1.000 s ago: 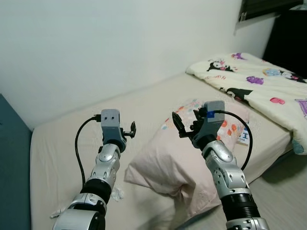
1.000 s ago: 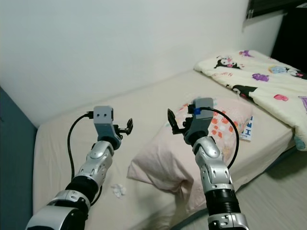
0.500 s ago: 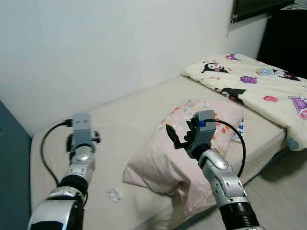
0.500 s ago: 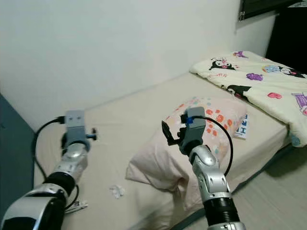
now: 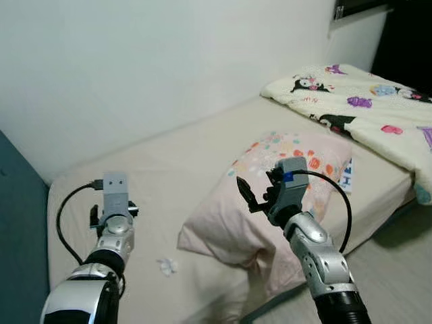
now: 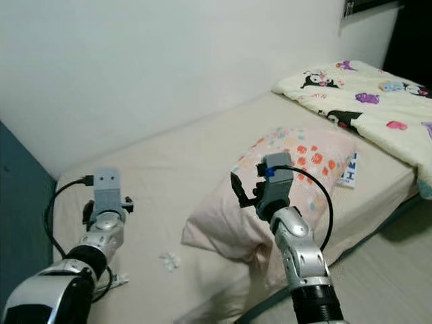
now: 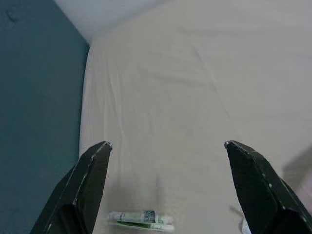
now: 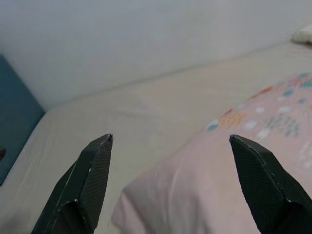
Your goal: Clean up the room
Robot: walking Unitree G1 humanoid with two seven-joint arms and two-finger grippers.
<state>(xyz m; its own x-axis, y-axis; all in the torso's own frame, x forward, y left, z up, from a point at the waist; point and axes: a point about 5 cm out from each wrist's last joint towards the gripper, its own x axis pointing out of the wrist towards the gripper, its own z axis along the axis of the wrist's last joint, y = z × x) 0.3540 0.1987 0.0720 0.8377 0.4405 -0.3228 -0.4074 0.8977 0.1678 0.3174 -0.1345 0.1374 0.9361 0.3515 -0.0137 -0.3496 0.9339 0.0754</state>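
My left gripper [image 7: 165, 161] hangs wide open over the bed's [image 5: 169, 169] left end, above what may be a small tube [image 7: 140, 218]. A crumpled tissue [image 5: 166, 266] lies beside the pillow [image 5: 270, 196], where my right gripper [image 8: 170, 175] gapes wide.

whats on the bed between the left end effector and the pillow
A small crumpled tissue lies on the bare sheet between the left end effector and pillow, seen in both eye views.
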